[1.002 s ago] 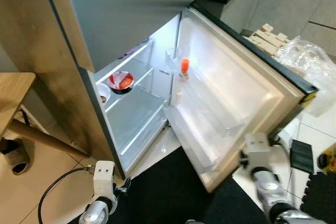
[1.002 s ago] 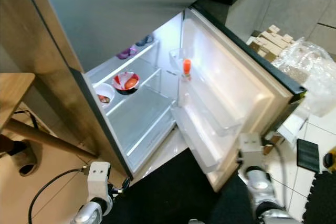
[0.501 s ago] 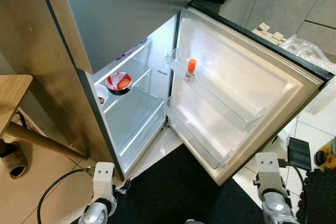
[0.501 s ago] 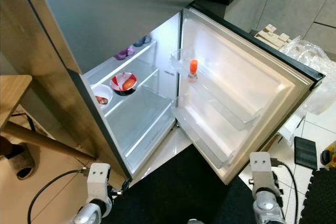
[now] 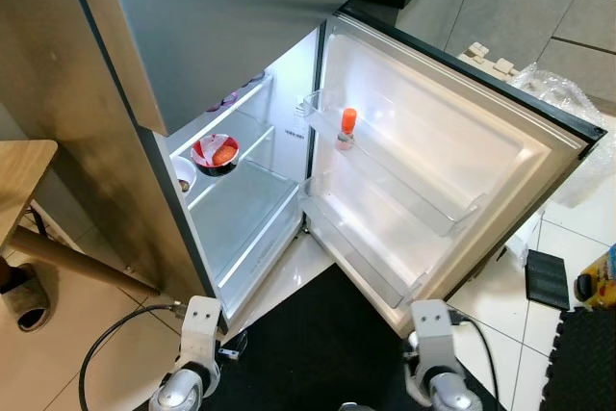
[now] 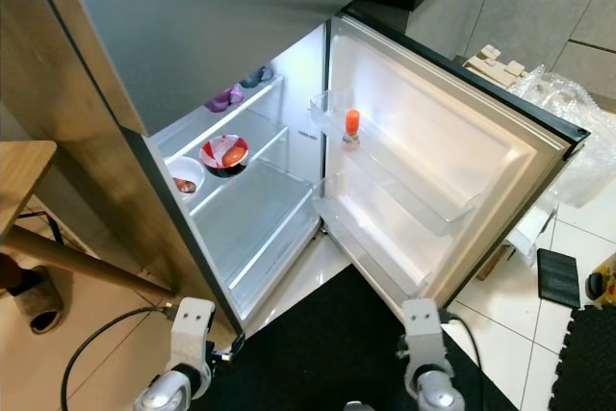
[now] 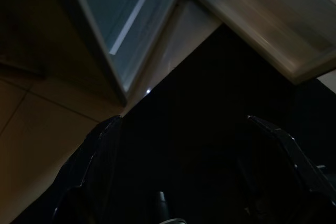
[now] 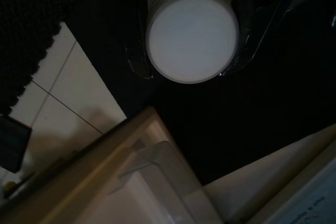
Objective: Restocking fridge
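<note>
The fridge [image 5: 241, 218] stands open, its door [image 5: 452, 156] swung wide to the right. A red and white bowl [image 5: 216, 151] and a white bowl [image 5: 183, 175] sit on a shelf, with purple items [image 6: 223, 98] on the shelf above. An orange-capped bottle [image 5: 347, 126] stands in the upper door rack. My right arm [image 5: 430, 329] hangs low under the door's near corner, and my right gripper [image 8: 185, 75] is shut on a white-capped bottle [image 8: 191, 38]. My left arm [image 5: 199, 326] is low by the fridge's front corner, where the left gripper [image 7: 185, 121] is open and holds nothing.
A black mat [image 5: 318, 344] lies before the fridge. A wooden table [image 5: 24, 166] and its slanted leg stand at the left, with a cable [image 5: 111, 334] on the floor. At the right are a plastic bag [image 5: 568, 103] and a black block [image 5: 547, 279] on white tiles.
The fridge door has swung wider open. My right arm has moved left, from beyond the door's outer edge to under its near corner. The left arm has barely moved.
</note>
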`<state>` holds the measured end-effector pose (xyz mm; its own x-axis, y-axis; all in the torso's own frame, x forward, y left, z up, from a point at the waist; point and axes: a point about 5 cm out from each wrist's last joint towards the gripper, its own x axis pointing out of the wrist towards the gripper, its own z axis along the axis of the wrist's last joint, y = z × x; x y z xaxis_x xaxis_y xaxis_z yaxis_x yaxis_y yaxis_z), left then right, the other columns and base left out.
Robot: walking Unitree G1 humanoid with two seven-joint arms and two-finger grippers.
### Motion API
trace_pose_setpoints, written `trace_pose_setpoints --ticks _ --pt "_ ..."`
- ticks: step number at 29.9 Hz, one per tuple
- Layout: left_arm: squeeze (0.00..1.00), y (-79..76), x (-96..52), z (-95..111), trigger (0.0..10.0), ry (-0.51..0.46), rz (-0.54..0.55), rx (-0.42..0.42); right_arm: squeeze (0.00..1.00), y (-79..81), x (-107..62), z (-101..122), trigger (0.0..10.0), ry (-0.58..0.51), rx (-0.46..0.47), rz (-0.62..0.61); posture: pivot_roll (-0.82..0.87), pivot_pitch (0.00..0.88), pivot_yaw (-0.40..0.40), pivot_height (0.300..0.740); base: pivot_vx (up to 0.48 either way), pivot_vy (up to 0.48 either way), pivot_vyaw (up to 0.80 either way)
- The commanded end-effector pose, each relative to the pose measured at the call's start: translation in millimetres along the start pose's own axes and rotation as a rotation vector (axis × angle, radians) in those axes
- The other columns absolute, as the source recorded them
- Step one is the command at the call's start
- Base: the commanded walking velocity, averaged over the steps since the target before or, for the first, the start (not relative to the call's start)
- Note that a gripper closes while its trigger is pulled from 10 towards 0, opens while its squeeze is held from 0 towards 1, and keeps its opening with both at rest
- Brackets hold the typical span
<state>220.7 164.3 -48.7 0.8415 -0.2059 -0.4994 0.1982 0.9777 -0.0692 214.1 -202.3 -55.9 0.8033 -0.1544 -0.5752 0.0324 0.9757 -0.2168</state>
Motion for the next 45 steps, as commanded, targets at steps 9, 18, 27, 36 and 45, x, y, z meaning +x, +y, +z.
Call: trace_pose_setpoints --ticks 9,18,27,36,45 --pt "0.00 -4.8 -2.7 -10.2 10.0 0.053 -0.018 0.022 0.00 -8.0 -3.2 -8.4 10.0 0.026 0.016 -0.030 -0.16 0.102 0.018 0.725 0.000 0.000 -0.76" --pt "0.00 -7.3 -3.5 -12.1 10.0 0.057 -0.031 0.036 0.00 -9.7 -4.3 -10.8 10.0 0.031 0.014 -0.037 -0.16 0.105 0.017 0.725 0.000 0.000 -0.80" --pt "0.00 -7.7 -3.7 -11.1 10.0 0.044 -0.032 0.041 0.00 -10.1 -4.9 -9.4 10.0 0.007 -0.012 -0.035 -0.16 0.105 0.021 0.725 0.000 0.000 -0.77" --pt "0.00 -3.2 -4.1 -8.4 10.0 0.017 0.005 0.018 0.00 -5.3 -4.8 -7.6 10.0 -0.011 -0.072 0.033 -0.16 0.099 0.015 0.725 0.000 0.000 -0.06" --pt "0.00 -3.0 -6.1 -10.9 10.0 0.018 0.010 0.023 0.00 -0.5 -4.5 -4.6 10.0 -0.034 -0.119 0.068 -0.16 0.092 0.007 0.725 0.000 0.000 0.80"
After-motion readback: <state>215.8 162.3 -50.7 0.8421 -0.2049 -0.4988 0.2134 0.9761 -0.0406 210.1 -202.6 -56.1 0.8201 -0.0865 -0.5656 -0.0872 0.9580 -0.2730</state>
